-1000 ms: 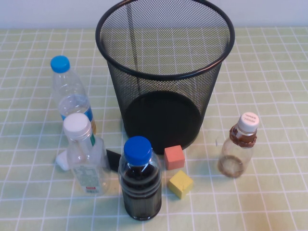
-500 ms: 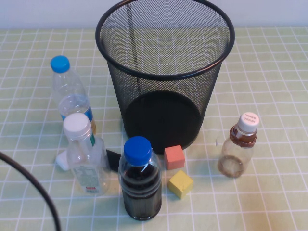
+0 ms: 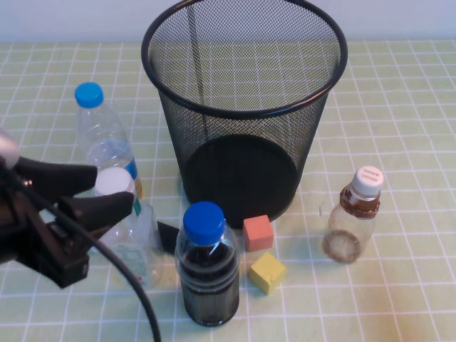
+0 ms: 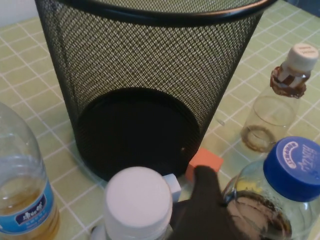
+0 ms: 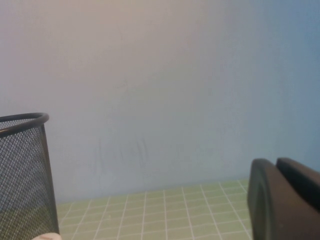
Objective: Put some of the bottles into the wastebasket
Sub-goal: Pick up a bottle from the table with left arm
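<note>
Your left end effector [image 3: 107, 192] is spread wide around the cap of the white-and-green labelled bottle [image 3: 132, 246], left of the wastebasket [image 3: 246, 114], ready to clench. Your right end effector [image 5: 285, 200] is parked aloft; its grip is shut and empty.

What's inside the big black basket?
Nothing shows inside the wastebasket: only mesh and its dark base, no bottles. The left gripper is open around the white-capped bottle. The right gripper is away, raised.
</note>
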You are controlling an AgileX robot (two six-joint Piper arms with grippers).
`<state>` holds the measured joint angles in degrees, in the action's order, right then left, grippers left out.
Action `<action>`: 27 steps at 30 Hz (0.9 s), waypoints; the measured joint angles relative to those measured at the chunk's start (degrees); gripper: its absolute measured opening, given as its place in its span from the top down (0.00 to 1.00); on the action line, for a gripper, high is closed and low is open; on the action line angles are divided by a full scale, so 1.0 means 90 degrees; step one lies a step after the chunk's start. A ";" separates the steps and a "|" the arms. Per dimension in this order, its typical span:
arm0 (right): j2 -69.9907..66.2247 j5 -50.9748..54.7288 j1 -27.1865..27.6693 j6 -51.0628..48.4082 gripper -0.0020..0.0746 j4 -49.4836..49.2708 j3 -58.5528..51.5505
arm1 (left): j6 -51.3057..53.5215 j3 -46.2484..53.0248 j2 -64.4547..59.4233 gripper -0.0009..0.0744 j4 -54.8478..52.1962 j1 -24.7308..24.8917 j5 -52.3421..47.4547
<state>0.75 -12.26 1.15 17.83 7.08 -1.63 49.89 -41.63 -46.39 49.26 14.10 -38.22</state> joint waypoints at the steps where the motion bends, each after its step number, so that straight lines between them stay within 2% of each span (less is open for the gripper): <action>1: 0.0000 0.0013 0.0000 0.0000 0.99 0.0000 0.0000 | 0.0029 -0.0045 -0.0070 0.43 0.0000 0.0013 0.0015; 3: 0.0000 0.0040 0.0000 0.0000 0.99 0.0000 0.0000 | 0.0057 -0.0110 -0.0230 0.33 0.0000 0.0043 0.0118; 6: 0.0000 0.0050 0.0000 0.0000 0.99 0.0000 0.0000 | 0.0086 -0.0164 -0.0482 0.27 -0.0118 0.0043 0.0262; 20: 0.0000 0.0065 0.0000 0.0000 0.99 0.0000 0.0000 | 0.0087 -0.0184 -0.1862 0.25 -0.0175 0.0047 0.0779; 22: 0.0000 0.0065 0.0000 0.0000 0.99 0.0000 0.0000 | 0.0087 -0.0184 -0.1994 0.28 -0.0175 0.0047 0.0815; 24: 0.0000 0.0065 0.0000 0.0000 0.99 -0.0013 0.0000 | 0.0087 -0.0184 -0.2070 0.34 -0.0175 0.0047 0.0845; 27: 0.0000 0.0065 0.0000 0.0000 0.99 -0.0026 0.0000 | 0.0102 -0.0184 -0.2100 0.53 -0.0175 0.0047 0.0916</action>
<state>0.75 -11.68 1.15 17.83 6.85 -1.63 50.82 -43.29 -65.29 47.69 14.52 -29.98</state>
